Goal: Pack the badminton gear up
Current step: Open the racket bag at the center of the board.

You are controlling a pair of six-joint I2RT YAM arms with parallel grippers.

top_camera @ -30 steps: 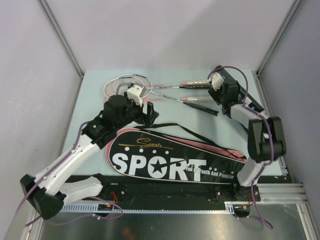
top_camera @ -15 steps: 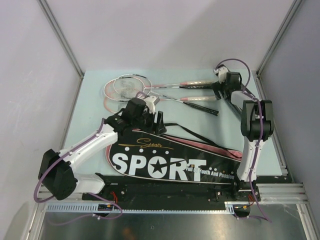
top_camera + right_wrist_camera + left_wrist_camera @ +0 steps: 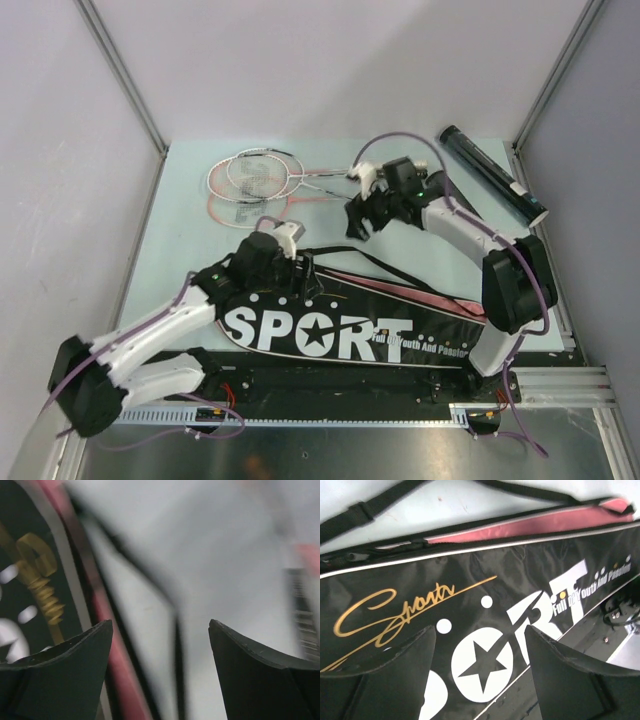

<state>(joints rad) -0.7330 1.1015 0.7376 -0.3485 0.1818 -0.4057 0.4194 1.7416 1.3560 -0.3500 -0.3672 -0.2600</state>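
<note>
Left gripper (image 3: 303,268) fingers apart, empty, hovering over bag (image 3: 340,325) by gold script; bag edge gapes, pink lining showing. Right gripper (image 3: 357,222) fingers apart, empty, just beyond bag, beside racket shafts. Rackets (image 3: 255,185) overlapping, far left of table (image 3: 180,230). Tube (image 3: 492,175) far right, well apart from bag.

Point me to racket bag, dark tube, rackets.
racket bag (image 3: 320,336): top view, SPORT lettering.
dark tube (image 3: 493,173): top view, middle of body.
rackets (image 3: 250,178): top view, strings of far head.
</note>
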